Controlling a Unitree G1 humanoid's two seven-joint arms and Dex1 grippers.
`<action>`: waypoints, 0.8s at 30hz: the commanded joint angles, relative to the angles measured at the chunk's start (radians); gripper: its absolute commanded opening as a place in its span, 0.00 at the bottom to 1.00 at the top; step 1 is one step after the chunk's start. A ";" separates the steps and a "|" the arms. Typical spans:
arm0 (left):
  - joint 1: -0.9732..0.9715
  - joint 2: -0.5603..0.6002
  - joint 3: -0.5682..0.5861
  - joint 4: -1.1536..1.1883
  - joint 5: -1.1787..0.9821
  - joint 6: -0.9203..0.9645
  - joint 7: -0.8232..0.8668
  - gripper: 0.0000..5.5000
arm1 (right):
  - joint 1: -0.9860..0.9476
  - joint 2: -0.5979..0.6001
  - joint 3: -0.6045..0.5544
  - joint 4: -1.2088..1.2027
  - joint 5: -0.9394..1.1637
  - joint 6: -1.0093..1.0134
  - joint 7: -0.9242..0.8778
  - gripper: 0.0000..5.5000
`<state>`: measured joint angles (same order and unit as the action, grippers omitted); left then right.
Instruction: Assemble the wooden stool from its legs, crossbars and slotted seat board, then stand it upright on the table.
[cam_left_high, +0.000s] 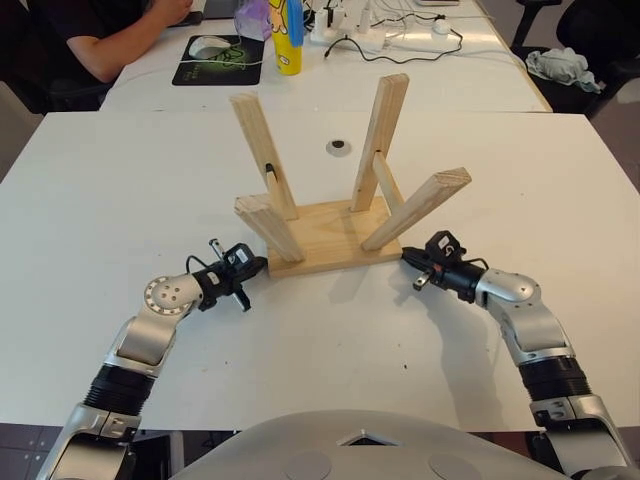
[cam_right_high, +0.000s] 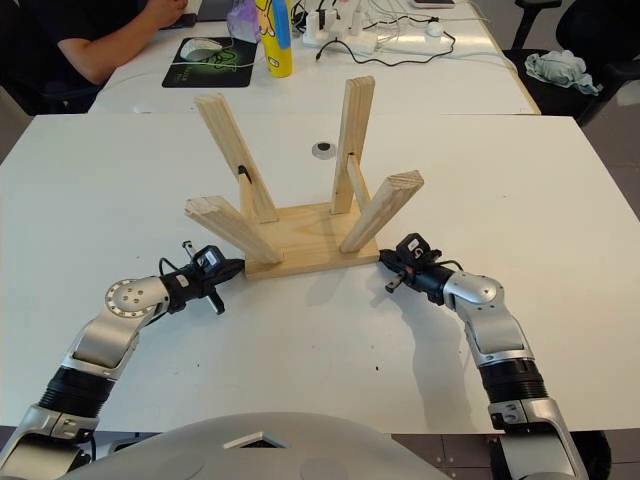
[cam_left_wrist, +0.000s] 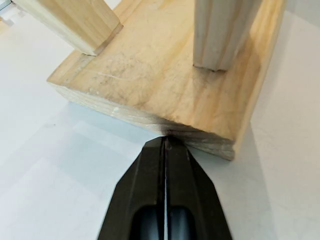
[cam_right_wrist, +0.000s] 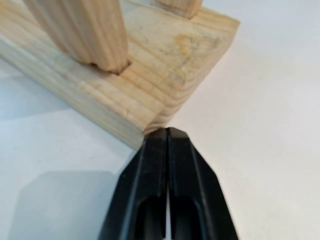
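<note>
The wooden stool lies upside down in the middle of the white table (cam_left_high: 100, 200). Its seat board (cam_left_high: 325, 235) rests flat, and several legs (cam_left_high: 385, 130) stick up and outward from its slots, joined by crossbars (cam_left_high: 392, 188). My left gripper (cam_left_high: 262, 266) is shut, its tip pressed against the board's near left corner (cam_left_wrist: 172, 131). At the near right corner (cam_right_wrist: 150, 131) my right gripper (cam_left_high: 405, 255) is shut too, its tip touching the wood. Neither holds anything.
A small dark round object (cam_left_high: 339, 147) lies on the table behind the stool. On the desk beyond are a yellow bottle (cam_left_high: 288, 40), a mouse on a pad (cam_left_high: 212, 50), cables and a power strip (cam_left_high: 400, 25).
</note>
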<state>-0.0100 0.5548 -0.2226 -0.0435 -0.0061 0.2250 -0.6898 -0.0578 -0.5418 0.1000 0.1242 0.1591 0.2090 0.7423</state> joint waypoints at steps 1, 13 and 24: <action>0.038 -0.028 -0.052 0.037 -0.017 0.048 -0.044 0.00 | 0.050 0.013 0.062 -0.017 0.000 0.037 0.055 0.01; 0.014 -0.013 0.017 -0.207 -0.188 0.256 -0.074 0.00 | 0.097 -0.036 0.055 -0.276 0.099 0.182 0.114 0.01; -0.017 0.028 0.093 -0.427 -0.316 0.475 -0.098 0.00 | 0.101 -0.092 -0.009 -0.465 0.194 0.338 0.142 0.01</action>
<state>0.0037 0.6128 -0.0914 -0.3894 -0.2311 0.6917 -0.7236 0.0666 -0.6695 0.0720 -0.2493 0.2577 0.5458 0.8243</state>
